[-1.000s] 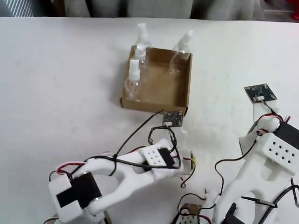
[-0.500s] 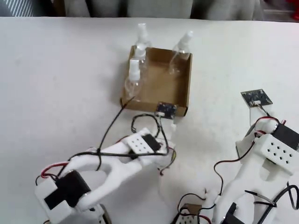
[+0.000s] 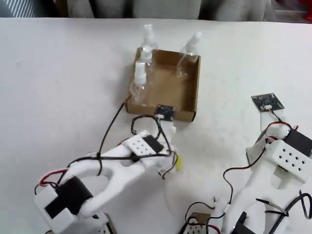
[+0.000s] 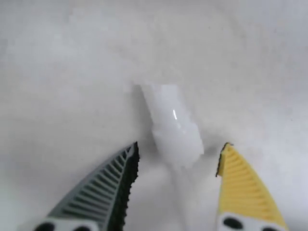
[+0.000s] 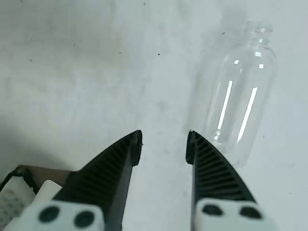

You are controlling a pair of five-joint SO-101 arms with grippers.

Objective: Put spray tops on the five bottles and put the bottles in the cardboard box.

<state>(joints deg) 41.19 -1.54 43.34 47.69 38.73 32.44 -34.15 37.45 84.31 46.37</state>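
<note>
A white spray top (image 4: pixel 171 122) lies on the table between the fingers of my left gripper (image 4: pixel 176 153), which is open and not touching it. In the high view the left gripper (image 3: pixel 174 162) hangs just in front of the cardboard box (image 3: pixel 191 92). Several clear bottles with spray tops stand at the box: one at its front left (image 3: pixel 139 84), one behind that (image 3: pixel 146 56), one at the back rim (image 3: pixel 147 34), and one leaning at the back right corner (image 3: pixel 187 54). A clear bottle without a top (image 5: pixel 238 101) lies on the table beside my open right gripper (image 5: pixel 163 139).
The right arm (image 3: pixel 282 158) stands at the table's right side, its camera board (image 3: pixel 267 101) pointing away from me. Loose black and red cables (image 3: pixel 117 122) run from the left arm toward the box's front left corner. White table (image 3: pixel 63 73) spreads to the left.
The left arm has swung left and toward the box's front wall. The right arm shifted slightly at first, then kept still.
</note>
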